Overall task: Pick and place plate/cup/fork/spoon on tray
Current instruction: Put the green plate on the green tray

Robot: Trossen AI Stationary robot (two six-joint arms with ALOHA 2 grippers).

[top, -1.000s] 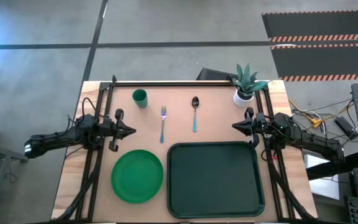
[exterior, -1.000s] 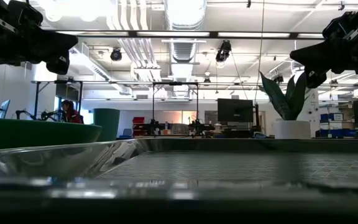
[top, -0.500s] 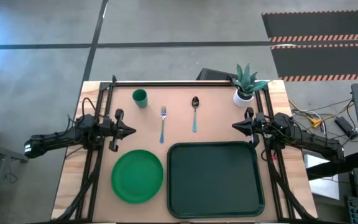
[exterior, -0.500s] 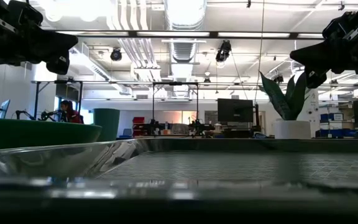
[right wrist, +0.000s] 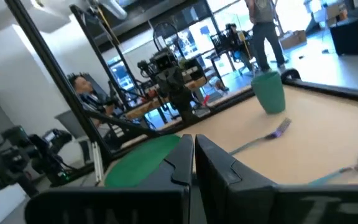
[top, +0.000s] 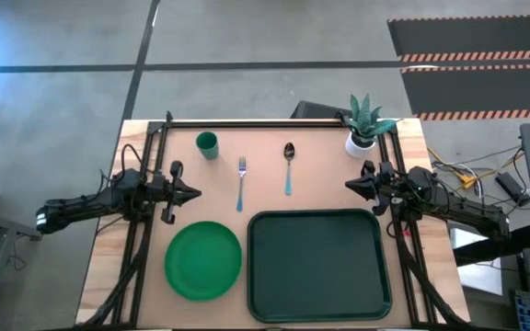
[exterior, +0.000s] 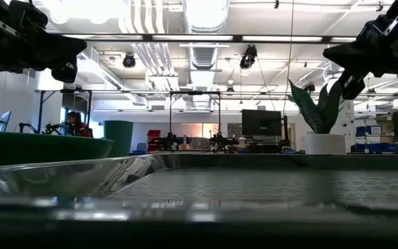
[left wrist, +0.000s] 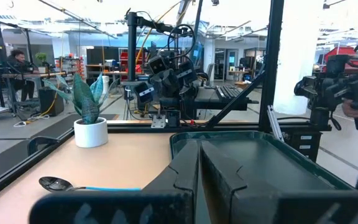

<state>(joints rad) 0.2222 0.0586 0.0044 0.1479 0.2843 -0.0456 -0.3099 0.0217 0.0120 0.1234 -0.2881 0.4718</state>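
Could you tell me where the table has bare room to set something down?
The tray is bare. Bare wood lies between cup and plate, and between spoon and plant. Fork and spoon crowd the middle.

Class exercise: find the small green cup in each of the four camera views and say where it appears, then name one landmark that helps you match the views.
High view: the cup stands near the table's far left corner, left of the fork.
Low view: the cup shows left of centre, behind the plate.
Left wrist view: not in it.
Right wrist view: the cup is at upper right, beyond the fork.
Shared landmark: the fork beside it.
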